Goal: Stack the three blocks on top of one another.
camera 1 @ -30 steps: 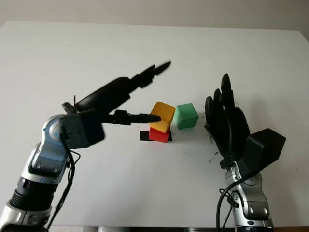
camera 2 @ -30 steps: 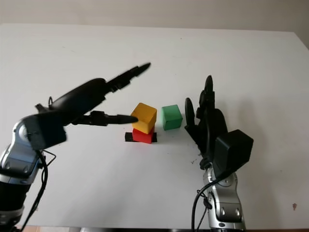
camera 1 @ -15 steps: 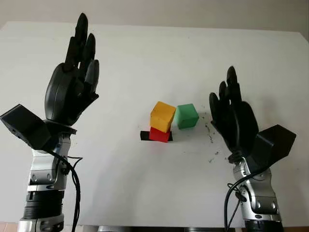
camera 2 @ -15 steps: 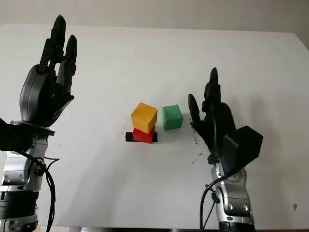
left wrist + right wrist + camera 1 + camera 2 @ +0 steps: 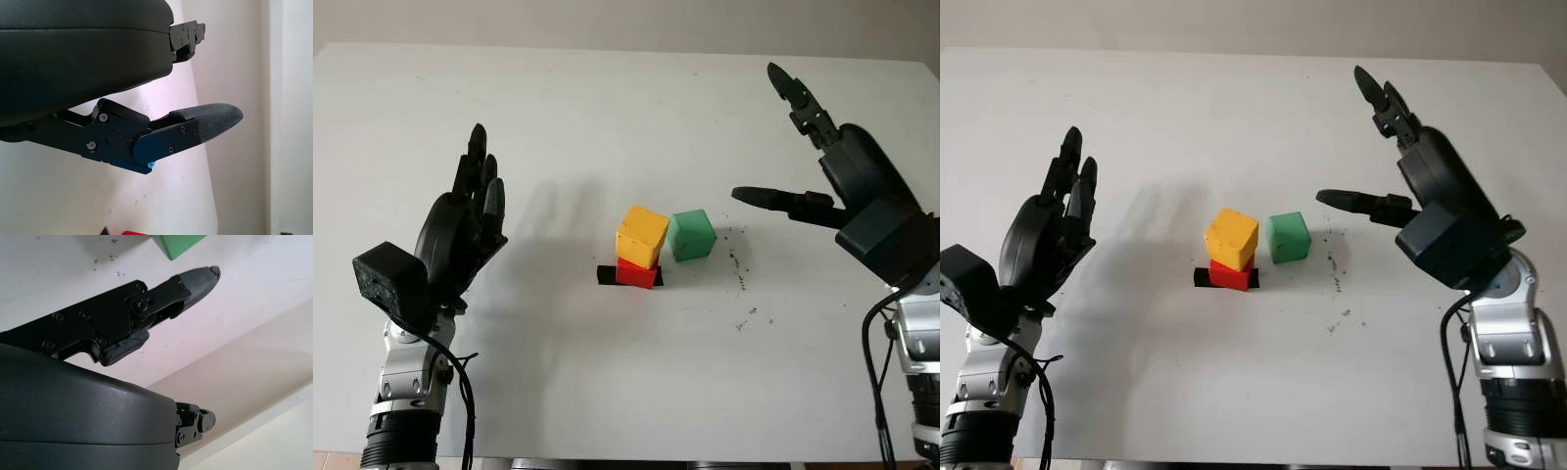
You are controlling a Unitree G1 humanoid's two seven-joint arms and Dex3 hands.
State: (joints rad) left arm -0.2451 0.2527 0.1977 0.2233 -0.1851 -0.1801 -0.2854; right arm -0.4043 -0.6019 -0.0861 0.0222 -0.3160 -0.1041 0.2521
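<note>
A yellow block (image 5: 641, 236) sits tilted on a red block (image 5: 636, 273) near the middle of the white table (image 5: 607, 392). A green block (image 5: 690, 235) stands on the table just right of them, and its corner (image 5: 177, 244) appears in the right wrist view. My left hand (image 5: 460, 230) is open, held up well left of the blocks. My right hand (image 5: 803, 147) is open and raised above the table, right of the green block, thumb pointing toward it. Neither hand touches a block.
A black marker strip (image 5: 606, 276) lies under the red block. Small dark specks (image 5: 739, 264) dot the table right of the green block. The table's far edge (image 5: 607, 49) meets a pale wall.
The left hand swung away left and has lowered. The right hand has lifted and moved up and right, turning its palm sideways.
</note>
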